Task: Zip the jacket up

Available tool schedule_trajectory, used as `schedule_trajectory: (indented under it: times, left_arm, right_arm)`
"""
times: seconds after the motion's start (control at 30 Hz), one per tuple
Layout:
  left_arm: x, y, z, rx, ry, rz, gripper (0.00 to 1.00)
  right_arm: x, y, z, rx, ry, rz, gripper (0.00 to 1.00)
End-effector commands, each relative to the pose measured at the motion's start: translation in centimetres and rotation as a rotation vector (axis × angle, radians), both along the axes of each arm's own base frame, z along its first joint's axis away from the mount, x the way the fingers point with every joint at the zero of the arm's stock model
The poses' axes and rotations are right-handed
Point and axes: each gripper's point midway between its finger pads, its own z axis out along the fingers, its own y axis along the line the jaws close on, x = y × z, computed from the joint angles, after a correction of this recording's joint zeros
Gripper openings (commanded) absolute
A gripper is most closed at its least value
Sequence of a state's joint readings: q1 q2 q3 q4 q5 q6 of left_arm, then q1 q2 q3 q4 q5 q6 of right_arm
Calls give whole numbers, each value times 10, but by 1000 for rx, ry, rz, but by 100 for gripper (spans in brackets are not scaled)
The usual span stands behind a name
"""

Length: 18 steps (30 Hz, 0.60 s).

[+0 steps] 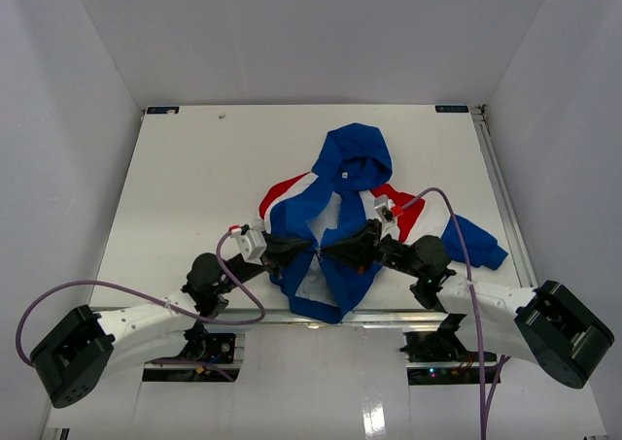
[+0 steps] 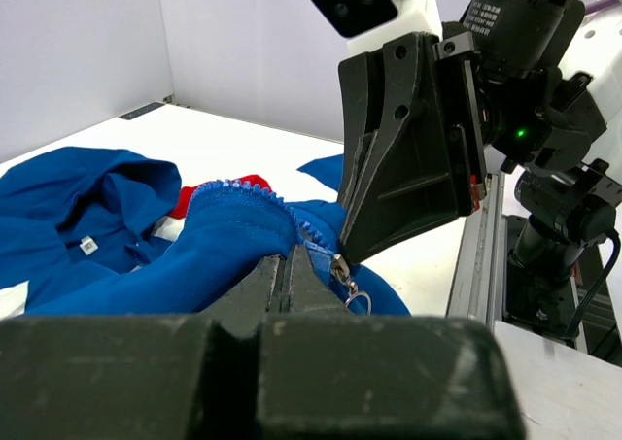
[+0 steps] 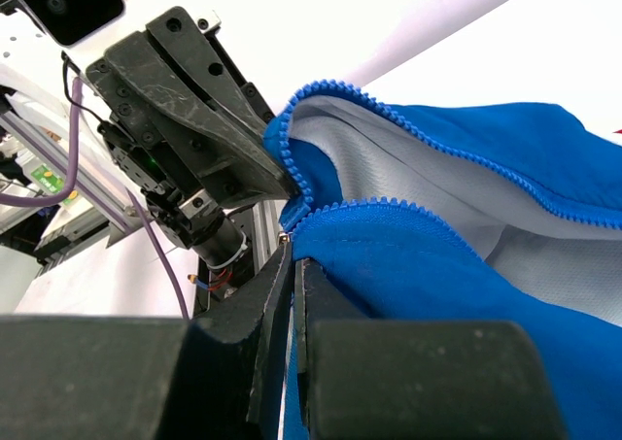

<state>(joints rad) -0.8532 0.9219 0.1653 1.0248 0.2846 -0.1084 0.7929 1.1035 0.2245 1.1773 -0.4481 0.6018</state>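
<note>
The jacket (image 1: 352, 158) lies unzipped near the table's front edge, its hood toward the far side and its white lining (image 3: 418, 168) showing. My left gripper (image 1: 306, 250) is shut on one front zipper edge. In the left wrist view its jaws (image 2: 288, 257) pinch blue fabric right beside the metal slider with its ring pull (image 2: 341, 268). My right gripper (image 1: 330, 247) faces it tip to tip and is shut on the other zipper edge (image 3: 294, 251). The two rows of blue teeth (image 3: 408, 119) stand apart above the grips.
The white table (image 1: 194, 187) is enclosed by white walls on three sides. An aluminium rail (image 2: 476, 255) runs along the front edge just below both grippers. Purple cables (image 1: 146, 289) loop over the arms. One blue sleeve (image 1: 476, 246) lies toward the right rail.
</note>
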Motion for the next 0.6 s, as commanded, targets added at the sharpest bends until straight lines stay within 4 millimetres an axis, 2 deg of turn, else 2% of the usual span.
schedule_trajectory:
  times: [0.0, 0.57]
  left_arm:
    - [-4, 2, 1, -4, -28, -2, 0]
    - [-4, 5, 4, -15, -42, 11, 0]
  right_arm:
    - [-6, -1, 25, 58, -82, 24, 8]
    - [-5, 1, 15, 18, -42, 32, 8]
